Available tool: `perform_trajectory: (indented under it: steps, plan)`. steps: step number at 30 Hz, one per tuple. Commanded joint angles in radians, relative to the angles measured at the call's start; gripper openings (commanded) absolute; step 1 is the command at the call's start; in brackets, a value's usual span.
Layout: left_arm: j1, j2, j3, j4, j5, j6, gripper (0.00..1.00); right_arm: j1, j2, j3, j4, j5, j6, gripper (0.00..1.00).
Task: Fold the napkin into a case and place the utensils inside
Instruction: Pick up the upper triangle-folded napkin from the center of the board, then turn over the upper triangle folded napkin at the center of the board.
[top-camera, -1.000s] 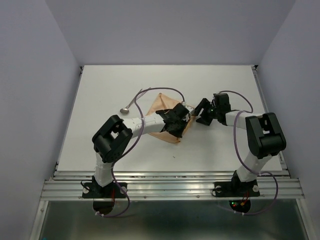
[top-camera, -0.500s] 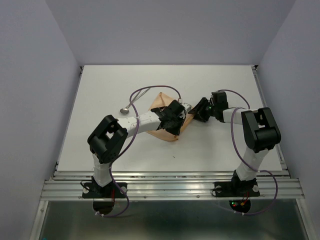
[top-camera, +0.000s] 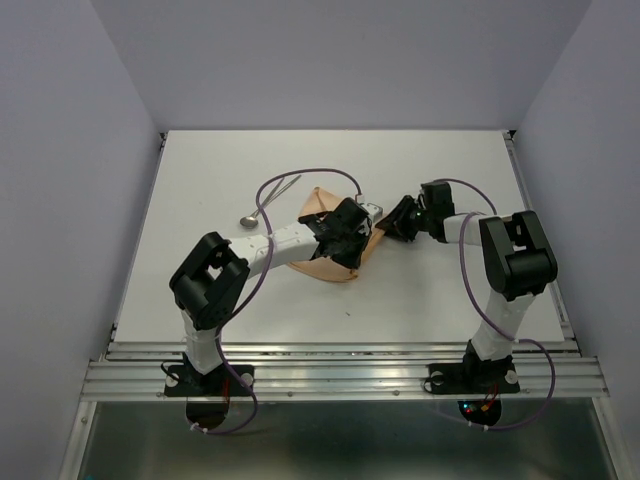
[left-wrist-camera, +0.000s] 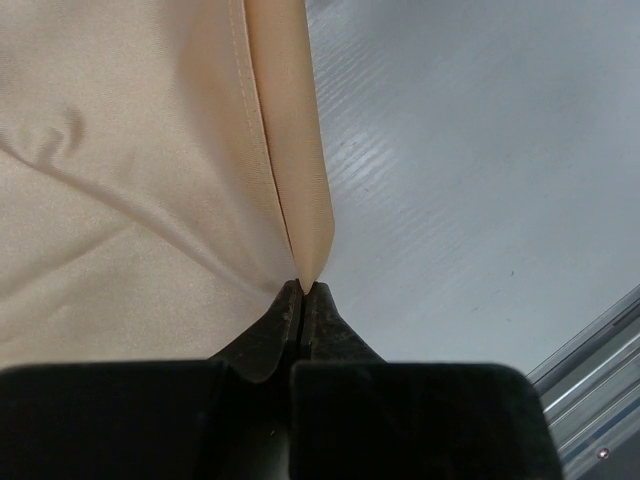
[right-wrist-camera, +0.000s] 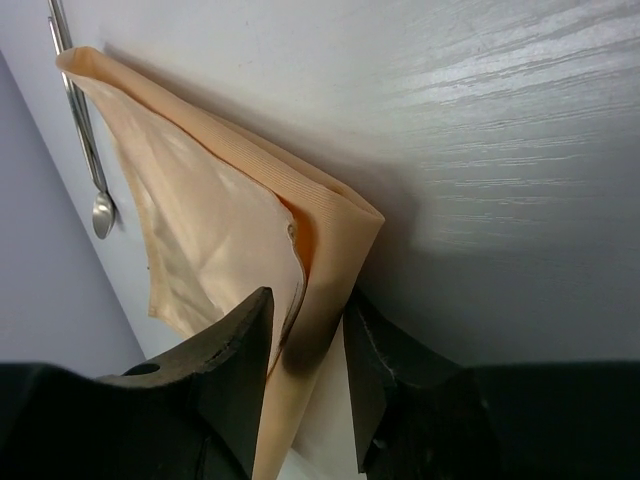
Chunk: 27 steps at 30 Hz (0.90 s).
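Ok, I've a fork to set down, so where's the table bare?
Bare: the table's far strip behind the napkin, and the near middle in front of it. Crowded: the napkin, with the left pincer and right pincer at it and the spoon at its left.

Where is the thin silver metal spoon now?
In the top view, the silver spoon lies on the white table, just left of the peach-orange cloth napkin.

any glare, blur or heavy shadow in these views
top external: soft even light, no glare; right wrist: bright sheen streaks on the table, napkin casts a dark shadow beside its fold, right fingers blurred; left wrist: left fingers soft, napkin seam sharp
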Motion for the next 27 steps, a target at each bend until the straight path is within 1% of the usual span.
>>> perform_trajectory:
  steps: [1,3,6,7,9,10,12,19,27]
  plan:
    - [0.001,-0.065,-0.004,0.011,0.014,0.016,0.0,0.01,0.037,0.007,-0.018,0.022,-0.005,0.41]
    - [0.001,-0.063,-0.003,0.01,0.015,0.014,0.0,0.019,0.041,0.004,-0.007,0.014,0.003,0.4]
    - [0.001,-0.066,-0.003,0.01,0.015,0.013,0.0,0.019,0.044,0.005,0.005,0.009,0.013,0.34]
    - [0.001,-0.068,-0.003,0.008,0.015,0.013,0.0,0.019,0.041,0.005,0.005,0.012,0.013,0.24]
    - [0.001,-0.074,-0.006,0.008,0.014,0.013,0.0,0.019,0.026,0.007,0.005,0.025,0.015,0.14]
    - [0.001,-0.076,-0.007,0.006,0.014,0.013,0.0,0.019,0.017,0.007,-0.007,0.034,0.012,0.06]
    - [-0.001,-0.085,-0.009,0.002,0.015,0.013,0.0,0.019,-0.017,0.011,-0.024,0.071,0.003,0.01]
    - [-0.001,-0.125,0.017,-0.035,0.012,0.014,0.0,0.019,-0.14,0.045,-0.118,0.157,-0.039,0.01]
    - [0.001,-0.166,0.151,-0.098,0.012,0.02,0.0,0.019,-0.259,0.175,-0.234,0.25,-0.086,0.01]
